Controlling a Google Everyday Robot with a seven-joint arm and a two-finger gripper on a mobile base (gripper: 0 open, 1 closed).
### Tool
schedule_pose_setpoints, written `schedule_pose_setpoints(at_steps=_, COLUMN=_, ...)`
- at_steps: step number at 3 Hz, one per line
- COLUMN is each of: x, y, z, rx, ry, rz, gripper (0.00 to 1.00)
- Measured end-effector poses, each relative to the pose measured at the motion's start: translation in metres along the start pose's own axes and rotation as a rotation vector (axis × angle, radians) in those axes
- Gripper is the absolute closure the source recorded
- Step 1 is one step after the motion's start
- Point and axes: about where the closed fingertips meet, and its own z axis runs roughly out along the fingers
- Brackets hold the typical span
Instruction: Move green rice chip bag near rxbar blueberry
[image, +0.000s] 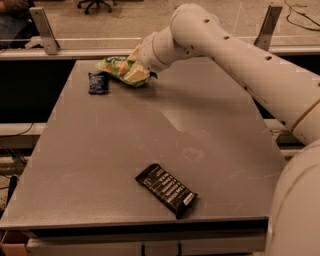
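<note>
Observed: green rice chip bag (116, 67) at far left of table (100, 165), just right of rxbar blueberry (98, 83).
The gripper (136, 71) was opening at the bag's right end; black bar (166, 190) lay well apart at the near edge.

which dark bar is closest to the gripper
The small navy rxbar blueberry, beside the gripper releasing the green rice chip bag; the longer black bar lies by the near edge.
</note>
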Motion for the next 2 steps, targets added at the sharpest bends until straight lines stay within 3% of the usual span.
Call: schedule_pose_setpoints(at_steps=2, x=-0.0036, y=0.0058, z=0.0146, rx=-0.010, ry=-0.001, rz=-0.001, gripper=0.14)
